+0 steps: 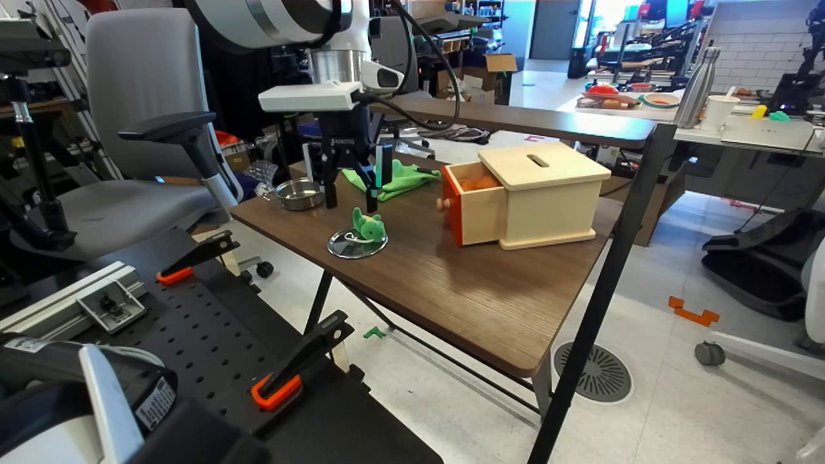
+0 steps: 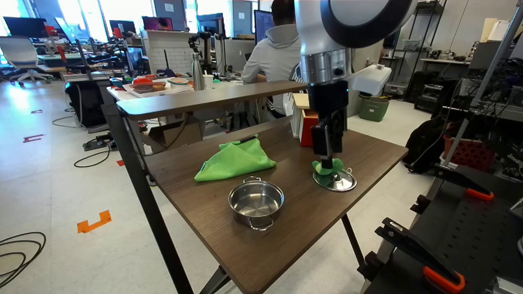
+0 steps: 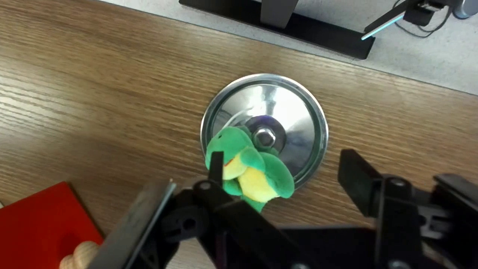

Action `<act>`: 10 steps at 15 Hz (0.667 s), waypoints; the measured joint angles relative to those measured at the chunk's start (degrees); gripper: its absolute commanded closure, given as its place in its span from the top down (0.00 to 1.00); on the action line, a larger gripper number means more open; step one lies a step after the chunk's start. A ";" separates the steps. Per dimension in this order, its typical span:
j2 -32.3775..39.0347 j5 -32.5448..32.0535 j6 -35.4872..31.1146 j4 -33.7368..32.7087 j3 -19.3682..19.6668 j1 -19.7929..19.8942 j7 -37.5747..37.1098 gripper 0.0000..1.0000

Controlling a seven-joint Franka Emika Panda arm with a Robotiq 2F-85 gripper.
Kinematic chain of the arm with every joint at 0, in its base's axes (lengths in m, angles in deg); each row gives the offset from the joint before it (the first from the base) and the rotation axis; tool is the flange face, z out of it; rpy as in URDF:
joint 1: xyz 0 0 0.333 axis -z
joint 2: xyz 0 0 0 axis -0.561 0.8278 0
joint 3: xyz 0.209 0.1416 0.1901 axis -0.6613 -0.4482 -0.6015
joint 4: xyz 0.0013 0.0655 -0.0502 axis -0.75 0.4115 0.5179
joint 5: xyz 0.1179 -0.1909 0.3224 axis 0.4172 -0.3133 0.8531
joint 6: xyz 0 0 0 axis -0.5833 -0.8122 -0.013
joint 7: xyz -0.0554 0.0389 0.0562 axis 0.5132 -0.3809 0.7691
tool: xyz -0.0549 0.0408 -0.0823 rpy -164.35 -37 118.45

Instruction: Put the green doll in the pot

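The green doll point(image 1: 369, 228), a small soft toy with a yellow belly, lies on a shallow silver lid point(image 1: 348, 251) near the table edge. It also shows in the other views point(image 2: 337, 165) point(image 3: 258, 183). My gripper point(image 1: 351, 201) is open and points down just above the doll. In the wrist view the gripper point(image 3: 283, 164) has its left finger overlapping the doll's head and its right finger off to the side over bare wood; whether the left finger touches cannot be told. The silver pot point(image 2: 256, 204), upright and empty, stands apart on the table; it also shows here point(image 1: 300, 195).
A bright-green cloth point(image 2: 237, 161) lies behind the pot. A wooden box point(image 1: 554, 187) has its red-fronted drawer point(image 1: 454, 212) pulled out with orange things inside; the red front point(image 3: 41, 228) is near the gripper. A raised shelf point(image 1: 515, 122) runs along a table side.
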 measured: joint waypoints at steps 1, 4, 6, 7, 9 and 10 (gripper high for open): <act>0.40 -0.02 0.00 -0.32 0.05 -0.19 -0.01 0.39; 1.06 -0.09 0.00 -1.19 0.12 -0.56 -0.15 0.17; 1.33 -0.26 0.00 -1.71 0.21 -0.63 -0.30 0.02; 1.43 -0.32 0.00 -1.98 0.27 -0.63 -0.33 0.00; 1.48 -0.34 0.00 -2.43 0.46 -0.63 -0.36 0.00; 1.49 -0.34 0.00 -2.66 0.56 -0.63 -0.39 0.00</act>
